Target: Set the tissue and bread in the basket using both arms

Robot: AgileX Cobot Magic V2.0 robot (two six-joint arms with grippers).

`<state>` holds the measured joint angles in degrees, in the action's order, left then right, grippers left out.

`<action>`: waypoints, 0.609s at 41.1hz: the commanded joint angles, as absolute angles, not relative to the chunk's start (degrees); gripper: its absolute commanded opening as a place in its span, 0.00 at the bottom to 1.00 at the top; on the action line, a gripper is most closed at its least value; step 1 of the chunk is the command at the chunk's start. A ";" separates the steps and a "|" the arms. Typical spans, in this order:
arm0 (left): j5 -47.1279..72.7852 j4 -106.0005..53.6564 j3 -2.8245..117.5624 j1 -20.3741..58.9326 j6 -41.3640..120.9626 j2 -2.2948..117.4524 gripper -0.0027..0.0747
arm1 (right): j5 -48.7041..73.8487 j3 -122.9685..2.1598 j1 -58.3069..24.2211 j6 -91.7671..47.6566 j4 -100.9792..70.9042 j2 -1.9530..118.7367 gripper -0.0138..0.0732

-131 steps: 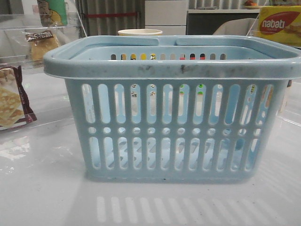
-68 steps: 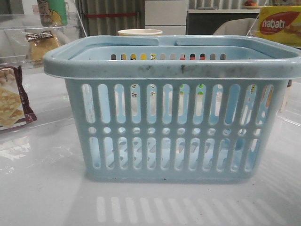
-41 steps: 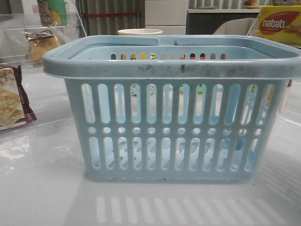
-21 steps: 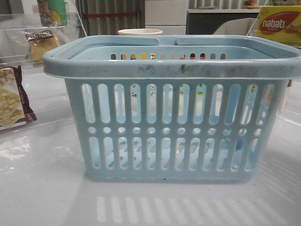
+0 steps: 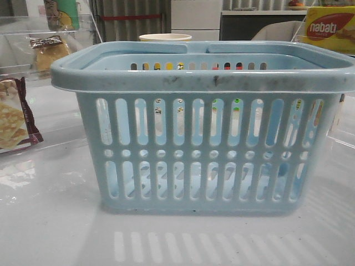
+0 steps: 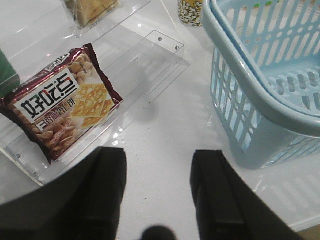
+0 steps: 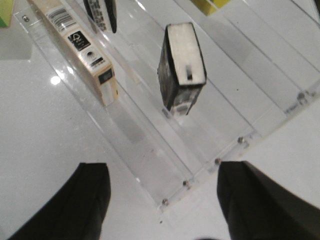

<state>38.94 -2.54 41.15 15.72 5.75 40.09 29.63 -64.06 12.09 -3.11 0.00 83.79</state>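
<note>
The light-blue basket fills the front view and shows at the side of the left wrist view. The bread in its clear packet lies on a clear shelf at the far left; its edge shows in the left wrist view. A small black pack with a pale face, apparently the tissue, stands on a clear shelf ahead of my right gripper, which is open and empty. My left gripper is open and empty above the white table, between the cracker packet and the basket.
A maroon-edged cracker packet lies on a clear tray left of the basket. A yellow nabati box stands far right. A cup is behind the basket. A long cream carton lies beside the black pack.
</note>
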 commanded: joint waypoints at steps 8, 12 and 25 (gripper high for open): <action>35.14 -3.07 42.78 16.18 5.74 40.44 0.44 | 20.85 -72.74 12.47 -3.45 5.00 92.10 0.79; 35.14 -3.07 42.78 16.18 5.74 40.44 0.41 | 18.90 -74.33 12.47 -3.45 5.92 95.25 0.73; 35.14 -3.07 42.78 16.18 5.74 40.44 0.30 | 16.65 -75.55 12.41 -3.45 5.92 96.90 0.37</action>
<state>38.94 -2.54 41.15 15.72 5.75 40.09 20.74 -73.33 12.09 -3.11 5.06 100.49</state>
